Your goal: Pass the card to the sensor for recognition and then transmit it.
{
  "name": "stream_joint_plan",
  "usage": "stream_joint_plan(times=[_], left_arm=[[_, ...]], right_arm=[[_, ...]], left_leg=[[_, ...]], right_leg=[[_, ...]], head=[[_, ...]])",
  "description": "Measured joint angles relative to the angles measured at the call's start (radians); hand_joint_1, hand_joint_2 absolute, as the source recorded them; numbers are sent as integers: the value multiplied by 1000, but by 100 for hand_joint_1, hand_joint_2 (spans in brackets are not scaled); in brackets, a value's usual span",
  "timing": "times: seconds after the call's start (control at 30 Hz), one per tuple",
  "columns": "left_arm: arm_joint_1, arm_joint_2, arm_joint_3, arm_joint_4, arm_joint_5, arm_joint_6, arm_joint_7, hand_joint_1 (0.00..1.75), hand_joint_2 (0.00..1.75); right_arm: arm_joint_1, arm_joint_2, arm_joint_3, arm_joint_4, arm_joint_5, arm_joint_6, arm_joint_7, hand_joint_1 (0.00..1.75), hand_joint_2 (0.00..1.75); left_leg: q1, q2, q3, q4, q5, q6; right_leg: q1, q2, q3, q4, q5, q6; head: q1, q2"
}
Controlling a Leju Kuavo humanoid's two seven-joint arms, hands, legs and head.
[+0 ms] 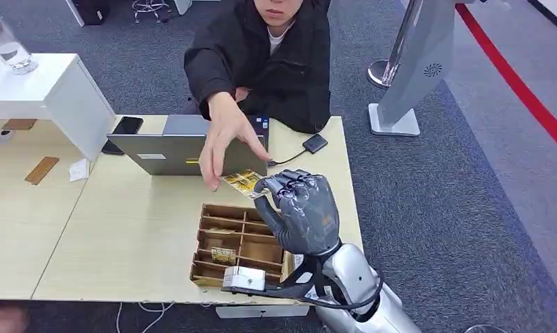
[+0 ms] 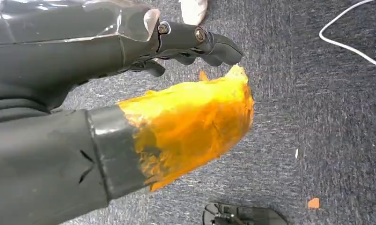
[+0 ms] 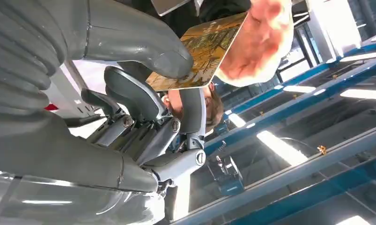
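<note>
Right hand (image 1: 304,211) fingers (image 3: 129,96) pinching one card (image 1: 243,182), person's hand (image 1: 223,142) seemingly touching it.

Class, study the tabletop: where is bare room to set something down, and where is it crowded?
Free: the wide bare strip of table between the laptop and the near edge, left of the wooden tray. Crowded: above the tray, where the right hand holds the card and a person's hand reaches it; the sensor and its cable sit behind.

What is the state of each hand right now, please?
Left hand: holds nothing; whether open or shut cannot be told.
Right hand: pinches the card, which the person's hand is also touching.
</note>
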Motion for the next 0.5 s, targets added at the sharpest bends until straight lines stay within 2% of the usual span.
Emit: stream_joint_plan(times=[0.5], left_arm=[[0,1,0,0,0,0,0,0,0]], right_arm=[[0,-1,0,0,0,0,0,175,175]], left_leg=[[0,0,0,0,0,0]], right_leg=[[0,0,0,0,0,0]], head=[[0,0]])
